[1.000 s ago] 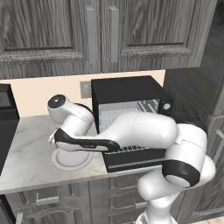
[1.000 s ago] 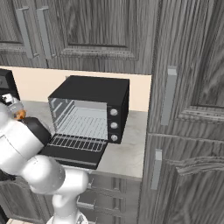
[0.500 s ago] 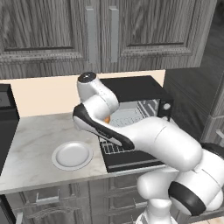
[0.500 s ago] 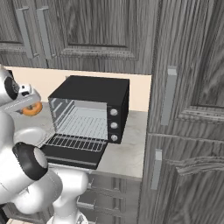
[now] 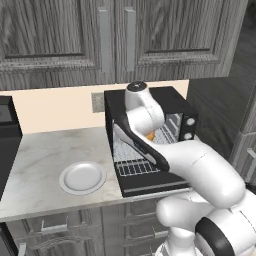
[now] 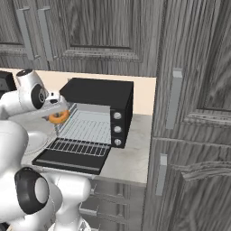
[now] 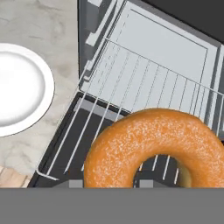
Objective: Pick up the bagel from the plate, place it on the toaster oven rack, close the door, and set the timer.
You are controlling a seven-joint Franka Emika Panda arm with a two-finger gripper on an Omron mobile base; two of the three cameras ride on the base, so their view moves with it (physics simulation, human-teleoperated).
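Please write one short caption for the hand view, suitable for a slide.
Orange-brown glazed bagel held over the silver wire toaster oven rack, with the empty round white plate left on the marble counter.

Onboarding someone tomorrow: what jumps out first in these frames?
The orange-brown bagel, held in the gripper above the open toaster oven, looms large in the hand view. Below it the silver rack sticks out over the dropped-down door. The white plate sits left of the oven on the marble counter.

Two base views flanking the arm, both on the toaster oven (image 5: 150, 145), hand view close above its rack (image 7: 144, 87)
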